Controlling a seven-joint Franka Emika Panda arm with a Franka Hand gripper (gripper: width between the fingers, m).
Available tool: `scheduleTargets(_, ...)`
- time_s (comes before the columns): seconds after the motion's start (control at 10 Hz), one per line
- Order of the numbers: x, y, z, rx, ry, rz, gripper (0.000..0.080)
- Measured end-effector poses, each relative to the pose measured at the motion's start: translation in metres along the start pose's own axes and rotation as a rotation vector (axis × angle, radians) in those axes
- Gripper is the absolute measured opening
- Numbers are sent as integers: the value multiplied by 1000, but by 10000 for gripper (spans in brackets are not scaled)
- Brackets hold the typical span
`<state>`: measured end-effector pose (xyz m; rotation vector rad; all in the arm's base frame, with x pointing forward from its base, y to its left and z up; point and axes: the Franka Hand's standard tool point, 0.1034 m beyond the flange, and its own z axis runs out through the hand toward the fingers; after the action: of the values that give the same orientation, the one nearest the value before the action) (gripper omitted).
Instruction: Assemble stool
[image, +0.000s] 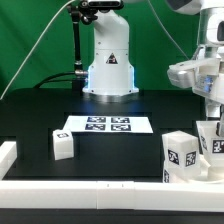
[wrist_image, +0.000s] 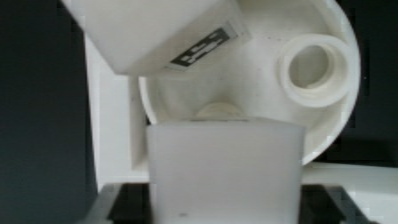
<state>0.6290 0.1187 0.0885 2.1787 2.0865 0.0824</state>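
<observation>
White plastic fills the wrist view. The seat (wrist_image: 267, 105) shows its hollow inner face, a round disc with a raised socket (wrist_image: 313, 66) close to its rim. A tagged leg (wrist_image: 157, 42) lies tilted over one edge of that hollow, its black-and-white tag turned to the camera. Nearer the lens a plain white block, the held leg (wrist_image: 222, 165), stands upright in front of the seat and hides its middle. The claw is pressed together on this block, pinching it from both sides, though the fingers themselves barely show here.

The exterior view sees none of that inner face. It places the claw (image: 213, 138) low at the exterior view's right, down among a cluster of white parts close to the near rail (image: 100, 188). A boxy part (image: 183, 155) with a tag stands just beside the claw, toward the exterior view's left; whether it is the seat's wall or another leg I cannot tell.

This view shows the black worktop (image: 40, 115) and the marker board (image: 105, 124), which lies at its middle in front of the arm's base (image: 108, 60). It also shows a loose leg (image: 62, 145) well apart from the cluster, toward the exterior view's left, nearer than the marker board
</observation>
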Motion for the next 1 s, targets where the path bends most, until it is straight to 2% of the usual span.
scheduleTargets(0.2, 0, 0, 0, 1, 1, 27, 341)
scheduleTargets(0.3, 1, -2, 0, 19, -4, 193, 341)
scheduleTargets(0.4, 0, -4, 0, 41, -19, 315, 341)
scheduleTargets(0.6, -3, -6, 1, 122, -76, 556, 341)
scheduleTargets(0.8, -2, -1, 2, 106, -81, 751, 341)
scheduleTargets(1.0, -1, -1, 2, 101, -88, 886, 341)
